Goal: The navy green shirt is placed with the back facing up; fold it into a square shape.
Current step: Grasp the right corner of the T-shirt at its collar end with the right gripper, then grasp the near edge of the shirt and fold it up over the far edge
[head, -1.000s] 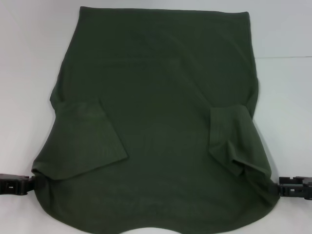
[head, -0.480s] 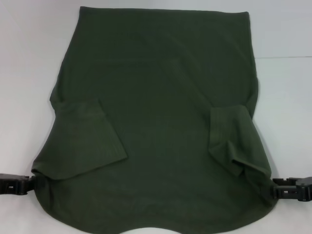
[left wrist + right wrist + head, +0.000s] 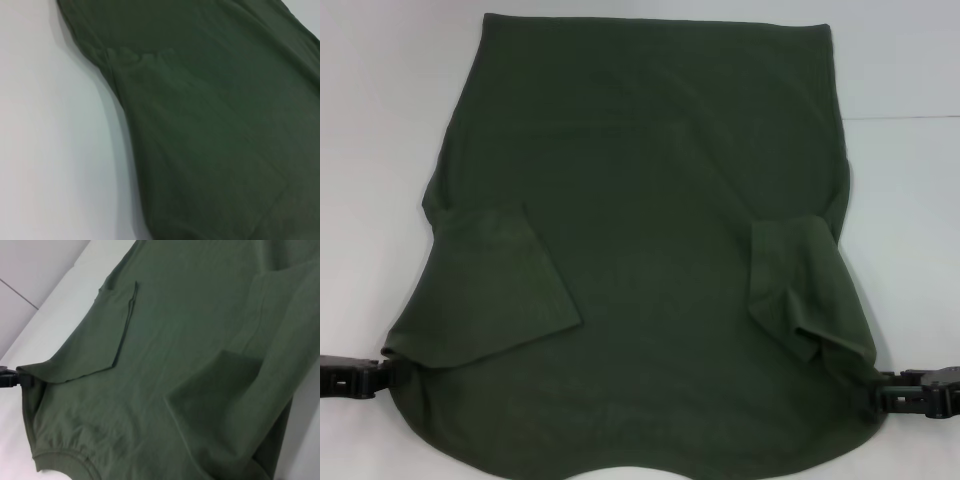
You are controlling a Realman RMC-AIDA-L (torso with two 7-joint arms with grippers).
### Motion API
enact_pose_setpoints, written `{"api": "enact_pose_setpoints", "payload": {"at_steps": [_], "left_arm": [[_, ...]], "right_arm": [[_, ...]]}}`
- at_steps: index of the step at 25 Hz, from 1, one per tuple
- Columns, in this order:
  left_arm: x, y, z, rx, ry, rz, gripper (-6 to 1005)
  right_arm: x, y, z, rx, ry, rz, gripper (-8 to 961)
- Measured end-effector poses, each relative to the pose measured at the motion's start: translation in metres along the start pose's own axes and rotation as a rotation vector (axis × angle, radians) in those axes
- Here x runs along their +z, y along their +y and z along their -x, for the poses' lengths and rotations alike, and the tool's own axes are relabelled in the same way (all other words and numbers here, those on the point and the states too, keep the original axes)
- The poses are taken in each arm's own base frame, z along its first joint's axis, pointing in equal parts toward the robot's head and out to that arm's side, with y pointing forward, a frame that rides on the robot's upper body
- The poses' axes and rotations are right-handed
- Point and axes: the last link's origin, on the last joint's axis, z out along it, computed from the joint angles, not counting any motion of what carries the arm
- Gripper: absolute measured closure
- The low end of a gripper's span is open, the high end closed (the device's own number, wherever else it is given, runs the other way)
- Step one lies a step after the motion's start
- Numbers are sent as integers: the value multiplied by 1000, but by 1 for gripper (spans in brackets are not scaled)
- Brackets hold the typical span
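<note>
navy green shirt (image 3: 640,200) spread flat on white table (image 3: 370,150), shoulder corners pinched by left gripper (image 3: 382,377) and right gripper (image 3: 882,397)

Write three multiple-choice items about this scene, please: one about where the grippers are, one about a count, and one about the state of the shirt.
1. Where are the two grippers?
A. Over the middle of the shirt
B. At the shirt's near corners, one on each side
C. At the far hem

2. How many sleeves lie folded in over the body of the shirt?
A. None
B. One
C. Two

3. How does the shirt lie?
A. Spread flat on the table, plain side up
B. Rolled into a ball
C. Hanging in the air

Answers:
1. B: the left gripper and right gripper meet the shirt at its near side edges.
2. C: the left sleeve and right sleeve both lie on the body.
3. A: the cloth lies spread on the white table, and no print shows.
</note>
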Motion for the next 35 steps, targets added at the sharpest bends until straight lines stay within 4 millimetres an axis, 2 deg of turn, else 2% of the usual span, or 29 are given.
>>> {"api": "enact_pose_setpoints", "payload": {"at_steps": [4,9,20,28,35], "left_arm": [[0,0,0,1,-1,0,972],[0,0,0,1,-1,0,972],[-1,-1,-1,-1,3,-4,971],[-1,-1,-1,-1,4,-5,971],[-8,-3,2,-67,48,13,972]], "right_arm": [[0,0,1,0,1,1,135],[2,-6,1,28,10,-43,371],[2,-3,6,22,7,-29,619],[3,-3,4,20,14,-25,952],[-9,-3,-12,45,-47,-10,944]]}}
